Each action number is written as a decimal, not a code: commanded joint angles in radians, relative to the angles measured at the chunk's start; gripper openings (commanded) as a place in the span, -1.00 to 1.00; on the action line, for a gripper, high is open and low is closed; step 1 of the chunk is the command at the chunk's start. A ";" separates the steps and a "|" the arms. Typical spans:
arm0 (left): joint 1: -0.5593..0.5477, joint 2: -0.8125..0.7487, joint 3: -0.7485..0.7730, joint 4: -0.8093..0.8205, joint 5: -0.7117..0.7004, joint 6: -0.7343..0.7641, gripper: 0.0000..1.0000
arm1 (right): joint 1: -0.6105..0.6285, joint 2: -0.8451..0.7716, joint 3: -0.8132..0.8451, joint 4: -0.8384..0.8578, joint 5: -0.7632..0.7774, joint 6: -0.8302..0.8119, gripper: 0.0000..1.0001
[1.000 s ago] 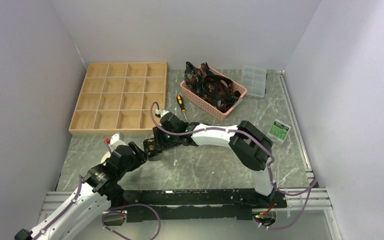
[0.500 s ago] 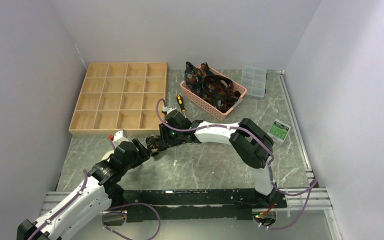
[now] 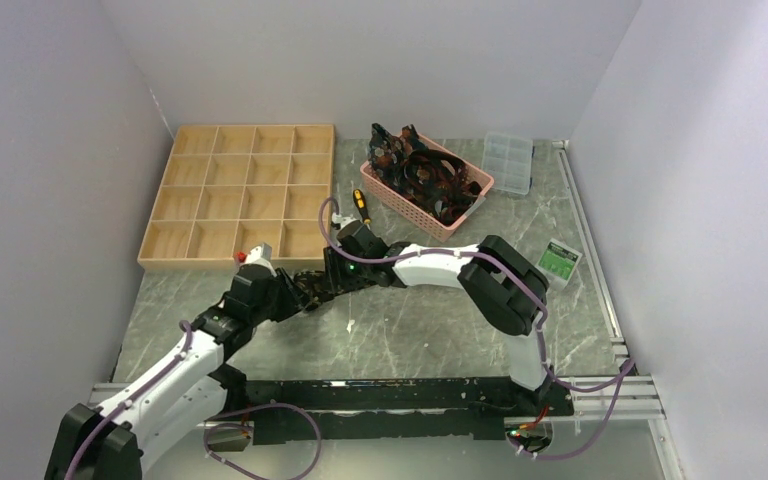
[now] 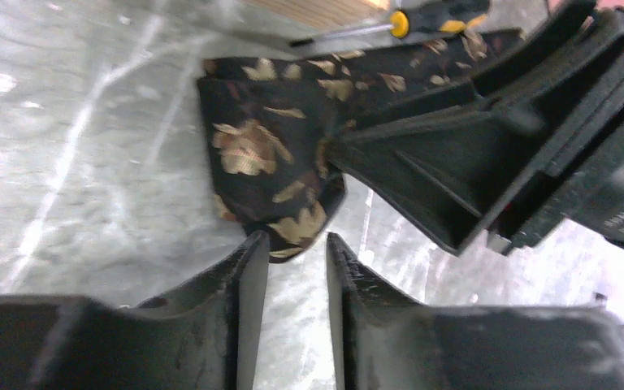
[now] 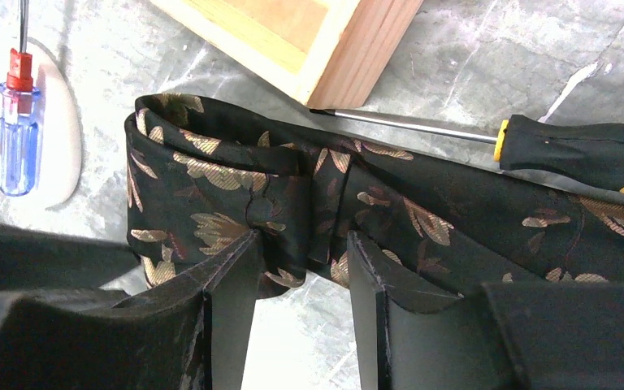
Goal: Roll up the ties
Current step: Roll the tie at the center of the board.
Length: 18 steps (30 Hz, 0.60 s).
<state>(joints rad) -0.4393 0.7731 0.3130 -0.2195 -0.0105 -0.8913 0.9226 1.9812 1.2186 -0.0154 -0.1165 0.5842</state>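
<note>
One tie (image 5: 236,175) is in work, and the rolling is judged to be barely begun. Only a short doubled fold is seen at its end, while the rest of the band is stretched flat on the table.

Nearest the arm bases, just off the near right corner of the wooden tray (image 3: 180,262), the left gripper (image 4: 296,244) is held low with its jaws closing to a narrow gap. Bare table is seen between its fingers and nothing is grasped. Its tips are set just beside the lower edge of the fold; whether it is touched cannot be told.

Closer to that tray corner, the fold is pressed down by the right gripper (image 5: 296,244). Fabric fills the space between its half-parted fingers and is creased there, but it is judged not to be pinched.

From there the band is led off to the right of the tray, beside a black-handled screwdriver (image 5: 585,150) whose shaft tip is close to the tray's corner. Farther off, right of the tray's far half, other ties (image 3: 425,175) are heaped in a pink basket (image 3: 405,205).

For the next move, the fold's free edge should be taken by the left gripper so that the roll can be turned over once more without springing open.
</note>
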 commanded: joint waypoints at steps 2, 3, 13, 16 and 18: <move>0.005 0.032 -0.013 0.128 0.249 0.110 -0.72 | -0.012 -0.039 -0.023 0.041 0.002 0.007 -0.03; 0.004 0.026 -0.014 0.119 0.269 0.111 -0.88 | -0.012 -0.046 -0.022 0.040 0.000 0.008 -0.01; 0.005 -0.033 -0.055 0.027 0.261 0.101 -0.94 | -0.011 -0.093 -0.018 0.022 0.003 0.022 0.13; 0.004 0.012 -0.052 0.019 0.255 0.106 -0.94 | -0.012 -0.130 -0.027 0.020 0.014 0.033 0.18; 0.005 0.038 -0.051 0.028 0.258 0.104 -0.94 | -0.013 -0.155 -0.028 0.020 0.021 0.031 0.20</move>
<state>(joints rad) -0.4389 0.7742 0.2646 -0.1936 0.2310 -0.8051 0.9142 1.9156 1.1938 -0.0090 -0.1249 0.6041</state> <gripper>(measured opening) 0.035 0.592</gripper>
